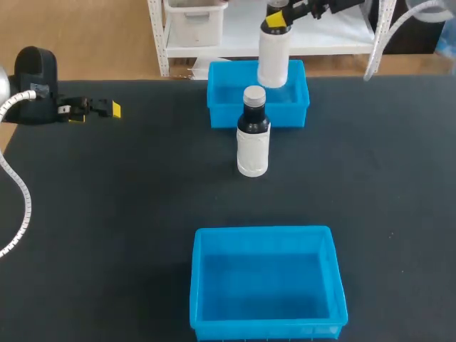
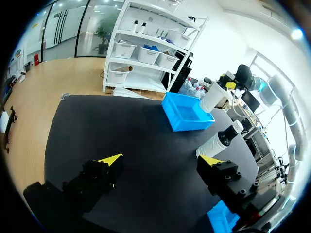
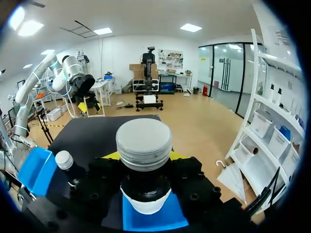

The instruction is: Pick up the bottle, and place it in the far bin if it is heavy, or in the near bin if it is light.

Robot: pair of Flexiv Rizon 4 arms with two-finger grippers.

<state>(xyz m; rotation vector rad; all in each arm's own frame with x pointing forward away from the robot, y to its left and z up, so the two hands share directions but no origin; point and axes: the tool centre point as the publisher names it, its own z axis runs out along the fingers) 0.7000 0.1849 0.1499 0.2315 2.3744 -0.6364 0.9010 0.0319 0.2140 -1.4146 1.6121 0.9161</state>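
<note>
Between right tool (image 1: 276,19) fingers: white bottle (image 1: 273,60), clamped near cap, upright, hanging over far bin (image 1: 222,107). Below tool, nearer side: second bottle (image 1: 252,142), upright on table (image 1: 142,214), between far bin and near bin (image 1: 265,232). Left tool (image 1: 107,109): fingers apart, holding nothing, well apart from both bottles.

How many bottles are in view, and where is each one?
2. The held bottle is in the right gripper, above the far bin. The standing bottle is upright on the table, just in front of that bin. None seems hidden.
</note>
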